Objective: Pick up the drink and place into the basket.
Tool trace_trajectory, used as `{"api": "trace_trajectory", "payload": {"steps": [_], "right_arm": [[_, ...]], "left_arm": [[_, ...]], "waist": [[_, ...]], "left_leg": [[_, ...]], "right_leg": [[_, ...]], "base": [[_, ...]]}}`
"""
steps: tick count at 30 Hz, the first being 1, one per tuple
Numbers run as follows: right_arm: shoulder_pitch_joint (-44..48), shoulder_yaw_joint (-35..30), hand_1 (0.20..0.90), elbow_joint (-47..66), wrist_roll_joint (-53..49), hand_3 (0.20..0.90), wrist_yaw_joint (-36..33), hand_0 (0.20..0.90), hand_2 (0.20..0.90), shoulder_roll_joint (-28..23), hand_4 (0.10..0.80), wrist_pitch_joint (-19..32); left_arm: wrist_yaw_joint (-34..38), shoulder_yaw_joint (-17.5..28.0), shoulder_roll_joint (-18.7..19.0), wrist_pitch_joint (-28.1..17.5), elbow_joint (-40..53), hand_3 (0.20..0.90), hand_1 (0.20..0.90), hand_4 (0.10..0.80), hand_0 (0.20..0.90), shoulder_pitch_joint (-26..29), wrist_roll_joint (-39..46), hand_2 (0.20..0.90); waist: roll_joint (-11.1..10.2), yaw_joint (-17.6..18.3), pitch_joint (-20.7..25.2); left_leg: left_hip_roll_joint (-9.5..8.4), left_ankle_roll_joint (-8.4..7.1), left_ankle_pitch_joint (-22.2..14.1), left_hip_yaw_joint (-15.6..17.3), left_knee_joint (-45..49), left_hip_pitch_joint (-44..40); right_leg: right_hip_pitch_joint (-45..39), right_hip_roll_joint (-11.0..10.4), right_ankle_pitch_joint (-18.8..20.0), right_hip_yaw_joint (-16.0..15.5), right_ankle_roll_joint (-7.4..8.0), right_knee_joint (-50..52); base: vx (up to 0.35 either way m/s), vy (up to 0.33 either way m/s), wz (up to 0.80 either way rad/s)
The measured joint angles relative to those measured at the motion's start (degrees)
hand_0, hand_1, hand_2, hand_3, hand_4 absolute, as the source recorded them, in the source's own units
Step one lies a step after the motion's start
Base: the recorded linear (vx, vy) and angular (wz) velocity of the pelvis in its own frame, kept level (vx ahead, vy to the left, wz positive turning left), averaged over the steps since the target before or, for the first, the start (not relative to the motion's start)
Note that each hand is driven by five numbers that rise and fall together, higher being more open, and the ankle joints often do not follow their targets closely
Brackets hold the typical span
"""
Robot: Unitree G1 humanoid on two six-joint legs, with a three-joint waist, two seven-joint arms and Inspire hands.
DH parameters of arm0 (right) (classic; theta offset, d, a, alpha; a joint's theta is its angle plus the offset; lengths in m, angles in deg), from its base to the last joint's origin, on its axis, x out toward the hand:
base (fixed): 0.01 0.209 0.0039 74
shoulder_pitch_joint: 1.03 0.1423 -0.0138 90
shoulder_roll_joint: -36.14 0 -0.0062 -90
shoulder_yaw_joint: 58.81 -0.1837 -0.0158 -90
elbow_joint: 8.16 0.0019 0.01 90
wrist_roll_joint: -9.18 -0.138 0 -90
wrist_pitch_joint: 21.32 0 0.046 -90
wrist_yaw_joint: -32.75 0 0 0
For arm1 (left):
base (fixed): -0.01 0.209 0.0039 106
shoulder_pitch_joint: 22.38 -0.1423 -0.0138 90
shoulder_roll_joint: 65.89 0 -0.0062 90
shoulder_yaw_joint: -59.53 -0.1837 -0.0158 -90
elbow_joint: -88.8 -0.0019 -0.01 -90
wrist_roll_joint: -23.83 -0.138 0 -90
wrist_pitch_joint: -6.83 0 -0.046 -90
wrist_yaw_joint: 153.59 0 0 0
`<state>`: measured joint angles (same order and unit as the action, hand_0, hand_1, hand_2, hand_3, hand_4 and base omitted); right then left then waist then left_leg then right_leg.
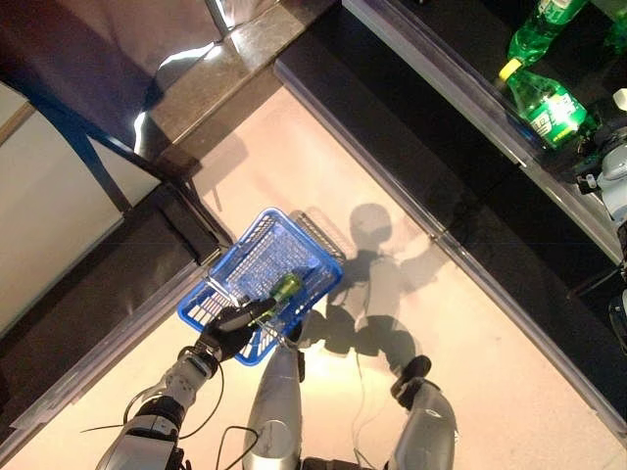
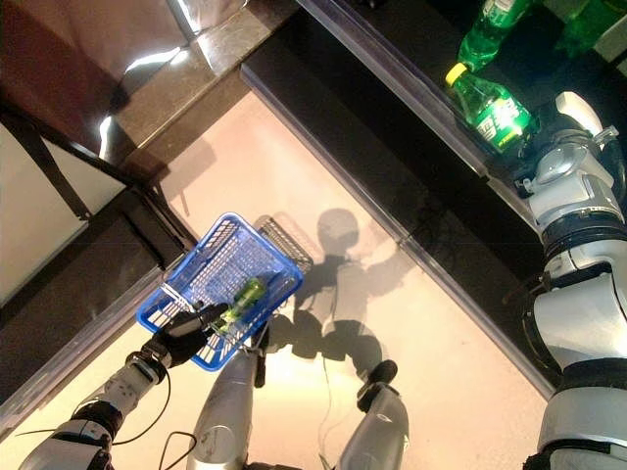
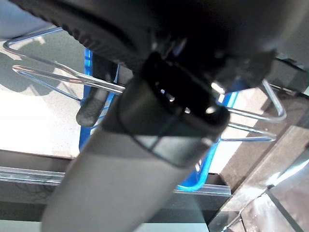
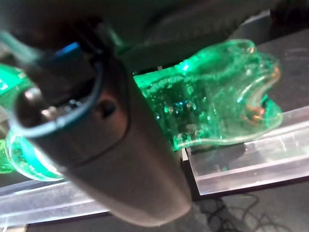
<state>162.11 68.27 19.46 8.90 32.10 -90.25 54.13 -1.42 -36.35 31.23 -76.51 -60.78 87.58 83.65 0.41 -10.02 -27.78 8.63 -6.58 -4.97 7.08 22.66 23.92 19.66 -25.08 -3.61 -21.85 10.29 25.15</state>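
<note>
A blue wire basket (image 1: 238,257) hangs over the pale floor from its metal handles (image 3: 43,72), with my left hand (image 1: 227,335) shut on them. One green drink bottle (image 1: 285,288) lies inside the basket near its front rim. At the upper right, a green bottle with a yellow cap (image 1: 545,104) lies on a dark shelf, and another green bottle (image 1: 537,29) stands behind it. My right hand (image 2: 580,108) reaches up to the base of the yellow-capped bottle. In the right wrist view the thumb (image 4: 120,145) lies across that green bottle (image 4: 217,92); the grip itself is hidden.
A clear strip (image 4: 241,164) edges the shelf front. The dark shelf unit (image 1: 421,186) runs diagonally along the right. A dark counter (image 1: 88,59) and cabinet (image 1: 108,284) stand at the left, with pale floor between them and the shelf unit.
</note>
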Motion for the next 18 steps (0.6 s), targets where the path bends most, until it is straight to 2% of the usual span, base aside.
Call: {"api": "trace_trajectory", "payload": {"steps": [3, 13, 18], "right_arm": [[-3.02, -0.83, 0.3, 4.25, -1.05, 0.2, -1.45, 0.3, 0.3, -0.08, 0.1, 0.17], [-20.23, -9.78, 0.3, 23.57, -2.64, 0.2, -2.27, 0.3, 0.3, -1.06, 0.1, 1.6], [-33.27, -18.36, 0.3, 34.84, -2.48, 0.2, -2.35, 0.3, 0.3, -1.02, 0.1, 1.69]], "left_arm": [[0.1, -0.1, -0.04, -0.2, -0.16, 0.2, 0.3, 0.1, 0.3, -0.59, -0.06, 0.3], [0.99, 0.13, -0.2, -0.81, -0.01, 0.2, 0.3, 0.1, 0.3, -5.07, -0.18, 0.3], [1.41, 2.12, -0.87, -1.07, 0.53, 0.2, 0.3, 0.1, 0.3, -7.92, -1.54, 0.3]], "waist": [[-0.01, 0.89, 0.0], [-0.8, 2.8, 0.1], [-1.61, 3.93, 0.45]], "left_leg": [[0.0, -0.13, 0.41, 0.32, -1.77, -2.03], [1.17, -0.92, 3.01, 3.26, -11.49, -12.53], [1.1, -1.04, 4.73, 4.24, -17.42, -18.37]], "right_leg": [[-1.31, 0.14, 0.54, -0.03, -0.15, -0.88], [-9.94, 3.04, 2.58, -1.51, -0.48, -8.2], [-14.93, 4.44, 4.51, -1.65, -0.6, -12.13]], "base": [[0.012, 0.001, -0.03], [0.034, -0.003, -0.05], [0.086, -0.013, 0.02]]}}
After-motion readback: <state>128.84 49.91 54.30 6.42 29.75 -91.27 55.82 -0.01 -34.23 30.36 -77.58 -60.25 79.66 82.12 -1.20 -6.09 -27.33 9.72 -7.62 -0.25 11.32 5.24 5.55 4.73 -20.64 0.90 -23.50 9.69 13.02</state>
